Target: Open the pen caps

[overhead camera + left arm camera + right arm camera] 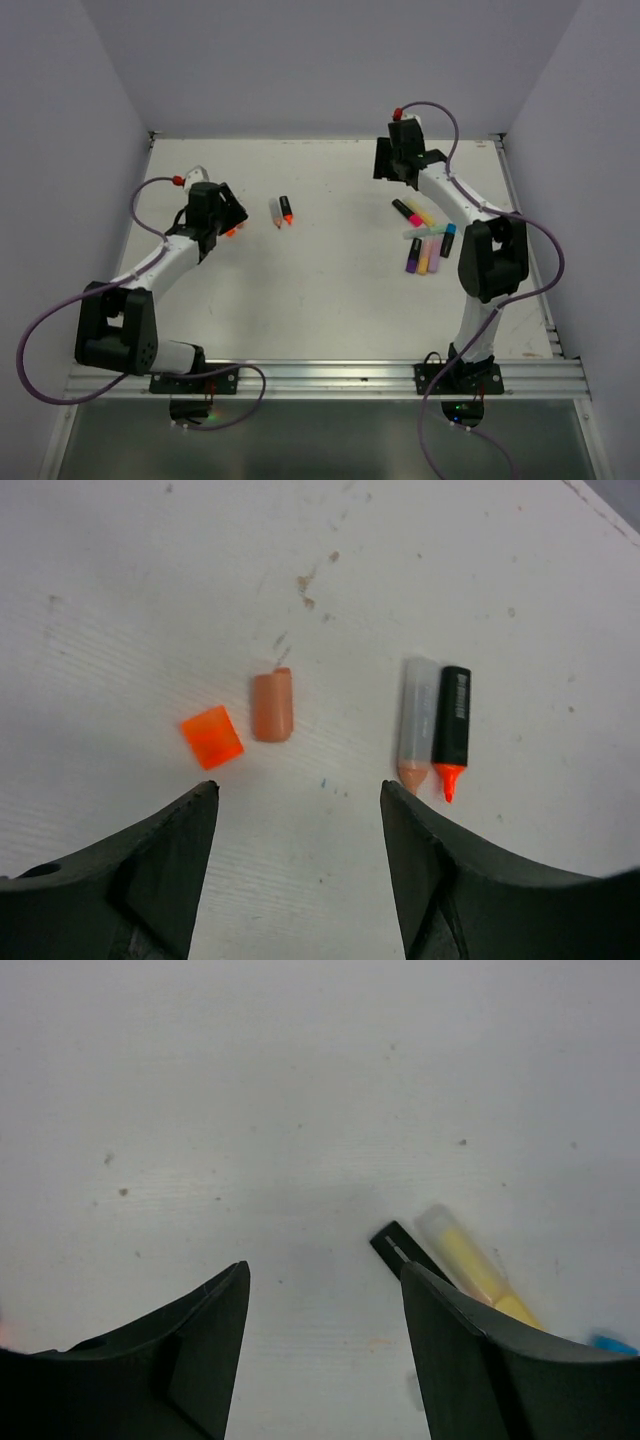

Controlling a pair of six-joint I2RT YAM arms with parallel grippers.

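Plainly, left hand (pixel 298 792) apart near orange cap (pixel 211 737), peach cap (pixel 272 707), right hand (pixel 322 1275) apart, probably yellow highlighter (pixel 470 1265) beside.

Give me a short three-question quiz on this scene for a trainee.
1. True or false: the orange cap lies loose on the table, not in the left gripper.
2. In the left wrist view, how many uncapped pens lie right of the peach cap? A one, B two, C four.
3. Fill in: the right gripper is ___, holding nothing.
Key: 1 true; 2 B; 3 open.
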